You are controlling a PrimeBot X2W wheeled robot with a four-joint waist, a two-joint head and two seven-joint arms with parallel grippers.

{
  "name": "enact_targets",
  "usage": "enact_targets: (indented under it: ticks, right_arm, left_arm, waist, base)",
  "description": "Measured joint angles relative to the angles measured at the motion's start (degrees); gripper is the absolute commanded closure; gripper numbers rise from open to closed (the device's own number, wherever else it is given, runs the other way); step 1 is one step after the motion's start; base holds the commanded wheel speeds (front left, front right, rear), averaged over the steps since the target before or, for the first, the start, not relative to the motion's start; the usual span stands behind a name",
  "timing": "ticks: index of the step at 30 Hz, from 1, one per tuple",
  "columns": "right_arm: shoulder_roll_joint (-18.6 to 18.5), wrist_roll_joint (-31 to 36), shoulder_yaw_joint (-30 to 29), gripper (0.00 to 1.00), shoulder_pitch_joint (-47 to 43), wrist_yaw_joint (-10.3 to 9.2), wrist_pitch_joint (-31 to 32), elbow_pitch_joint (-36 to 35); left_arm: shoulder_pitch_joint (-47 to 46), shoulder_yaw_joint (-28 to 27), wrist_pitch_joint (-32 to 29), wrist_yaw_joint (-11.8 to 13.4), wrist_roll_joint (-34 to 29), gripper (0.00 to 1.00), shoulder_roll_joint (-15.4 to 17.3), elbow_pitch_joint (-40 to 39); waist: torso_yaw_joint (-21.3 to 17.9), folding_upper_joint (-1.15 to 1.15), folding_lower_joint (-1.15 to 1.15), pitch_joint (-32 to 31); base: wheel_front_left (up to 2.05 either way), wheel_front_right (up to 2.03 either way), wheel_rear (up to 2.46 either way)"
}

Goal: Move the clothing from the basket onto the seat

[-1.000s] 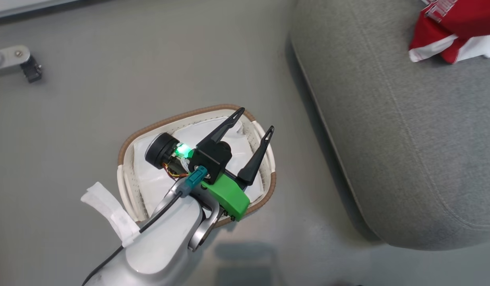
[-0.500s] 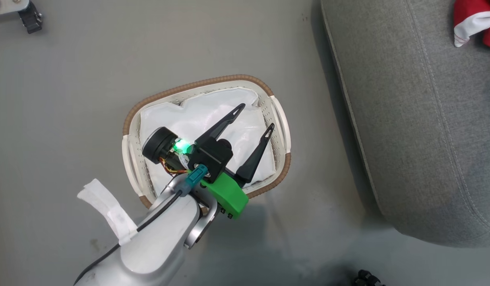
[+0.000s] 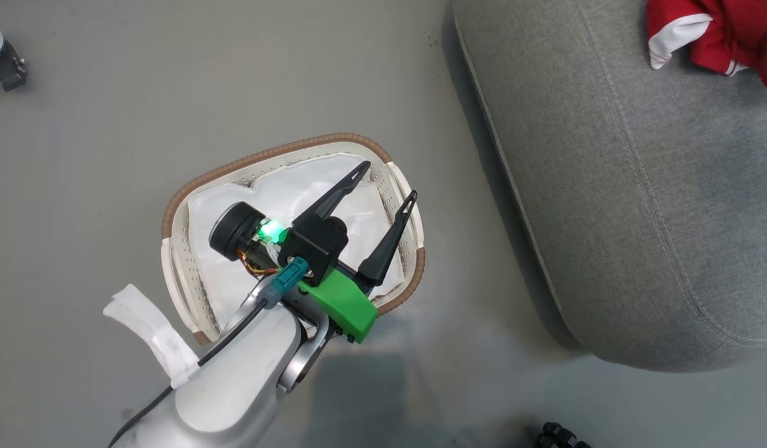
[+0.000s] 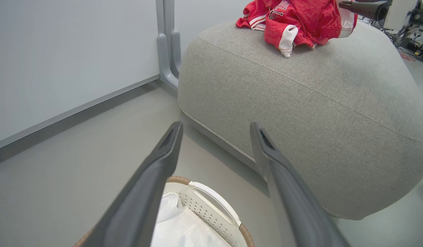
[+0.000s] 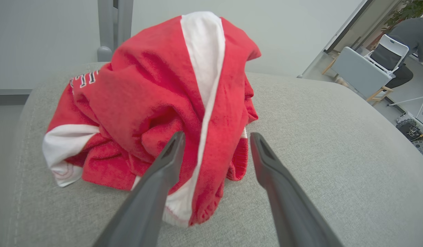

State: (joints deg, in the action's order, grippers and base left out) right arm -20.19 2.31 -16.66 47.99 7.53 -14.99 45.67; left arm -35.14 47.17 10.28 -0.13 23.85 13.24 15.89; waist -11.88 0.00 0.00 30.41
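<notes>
Right gripper [image 5: 214, 135] stood wide at clothing [image 5: 146, 103] on seat [image 5: 317, 137]; left gripper [image 3: 389, 180] stood wide over basket [image 3: 265, 155]. On withdrawal, fingers could snag fabric.

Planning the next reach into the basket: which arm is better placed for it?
Left, probably. The left gripper hangs open over the basket, where just a white liner shows; the right gripper is open at the clothing on the seat.

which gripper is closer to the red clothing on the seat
Right. The right gripper is open right at the clothing on the seat; the left gripper hangs over the basket, well apart from it.
</notes>
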Motion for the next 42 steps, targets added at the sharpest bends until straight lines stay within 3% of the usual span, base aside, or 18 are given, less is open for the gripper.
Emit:
enact_targets:
  ticks: [12,22,42]
  right_arm:
    - [0.96,-1.27,3.0,0.0,-7.29,0.0,-0.01,-7.71]
    - [1.47,-2.57,7.12,0.0,-7.76,0.0,-0.01,-12.41]
    - [15.39,-6.97,14.5,0.0,-24.55,0.0,-0.01,-23.08]
  left_arm:
    - [3.26,-3.07,3.48,0.79,4.04,0.0,-1.51,0.9]
    - [7.87,-10.87,4.75,3.18,5.95,0.0,-3.81,1.85]
    - [25.55,-31.49,4.83,4.03,-0.2,0.0,-5.28,-1.36]
  waist:
    - [-1.33,0.0,0.0,-6.54]
    - [1.38,0.0,0.0,-13.23]
    - [12.09,-0.01,-0.01,-21.89]
  base:
    - [0.0,0.0,0.0]
    - [0.0,0.0,0.0]
    - [0.0,0.0,0.0]
